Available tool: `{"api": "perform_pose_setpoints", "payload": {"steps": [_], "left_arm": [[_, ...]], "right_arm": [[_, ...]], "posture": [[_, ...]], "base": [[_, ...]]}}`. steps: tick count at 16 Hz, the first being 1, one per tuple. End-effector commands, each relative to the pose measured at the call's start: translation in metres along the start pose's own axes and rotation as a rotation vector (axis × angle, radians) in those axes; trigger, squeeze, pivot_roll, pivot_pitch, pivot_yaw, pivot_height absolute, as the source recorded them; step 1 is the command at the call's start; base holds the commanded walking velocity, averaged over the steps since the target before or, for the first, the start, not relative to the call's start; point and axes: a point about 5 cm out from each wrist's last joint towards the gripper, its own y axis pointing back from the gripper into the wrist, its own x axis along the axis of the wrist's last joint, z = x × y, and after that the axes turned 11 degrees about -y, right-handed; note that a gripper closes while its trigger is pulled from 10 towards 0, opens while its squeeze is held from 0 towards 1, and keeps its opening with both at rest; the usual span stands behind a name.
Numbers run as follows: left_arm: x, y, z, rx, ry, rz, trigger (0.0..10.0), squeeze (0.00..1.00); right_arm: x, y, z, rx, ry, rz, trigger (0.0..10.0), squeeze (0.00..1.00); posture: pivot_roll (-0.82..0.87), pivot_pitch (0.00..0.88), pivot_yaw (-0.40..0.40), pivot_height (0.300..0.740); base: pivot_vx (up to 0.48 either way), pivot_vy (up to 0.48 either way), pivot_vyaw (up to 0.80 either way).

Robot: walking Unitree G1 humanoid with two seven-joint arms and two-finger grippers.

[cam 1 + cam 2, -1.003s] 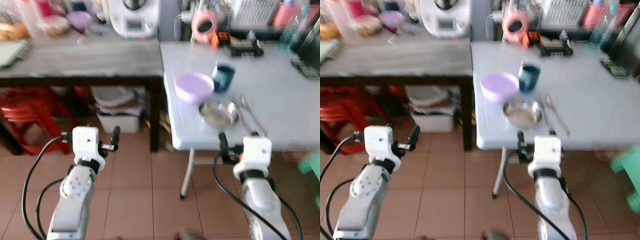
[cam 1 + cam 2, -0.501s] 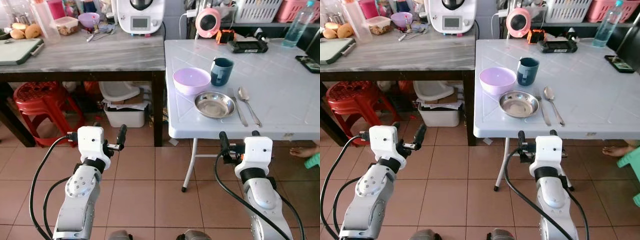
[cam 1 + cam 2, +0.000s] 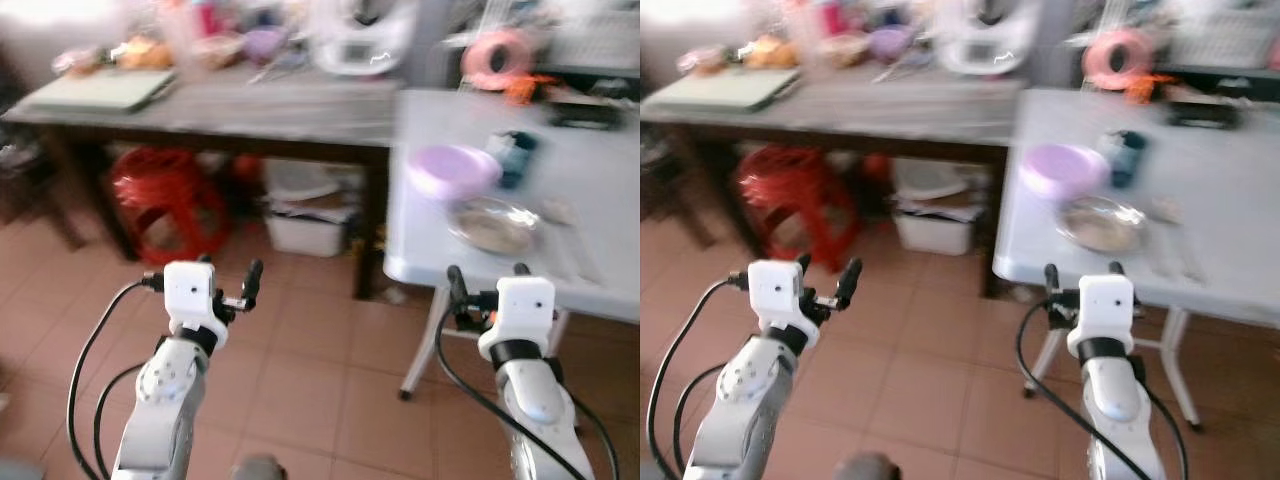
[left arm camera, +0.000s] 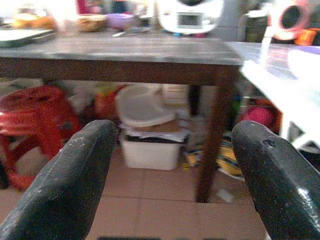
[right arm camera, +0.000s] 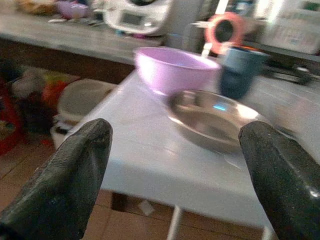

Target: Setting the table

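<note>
Both grippers, left point(image 3: 224, 283) and right point(image 3: 484, 283), gape empty; blurred view risks bumping the white table point(image 3: 600, 190), frame right.

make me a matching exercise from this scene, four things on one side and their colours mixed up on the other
Things:
1. bowl
2. cup
3. plate
4. stool

Colours:
a. red
b. shiny metal
c. lilac
d. dark teal

Pairs: 1-c, 2-d, 3-b, 4-a
</note>
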Motion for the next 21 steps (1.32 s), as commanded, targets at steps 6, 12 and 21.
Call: {"api": "perform_pose_setpoints", "payload": {"steps": [6, 12, 21], "left_arm": [[0.0052, -0.0028, -0.0021, -0.004, -0.005, 0.022, 10.0, 0.00], [0.0041, -0.0024, 0.0006, -0.015, 0.016, 0.017, 10.0, 0.00], [0.0063, -0.0022, 0.0059, -0.053, 0.027, 0.040, 10.0, 0.00]], "right_arm": [[0.0039, -0.0049, -0.0042, 0.007, -0.024, 0.022, 10.0, 0.00], [0.0013, -0.0043, -0.0048, 0.004, -0.039, -0.001, 10.0, 0.00], [0.0013, -0.0053, -0.0045, 0.000, -0.038, 0.001, 10.0, 0.00]], "posture": [[-0.03, 0.000, 0.019, 0.740], [-0.04, 0.000, 0.019, 0.740], [-0.04, 0.000, 0.016, 0.740]], "base": [[0.354, 0.000, 0.00], [0.000, 0.000, -0.53], [0.087, 0.000, -0.42]]}}
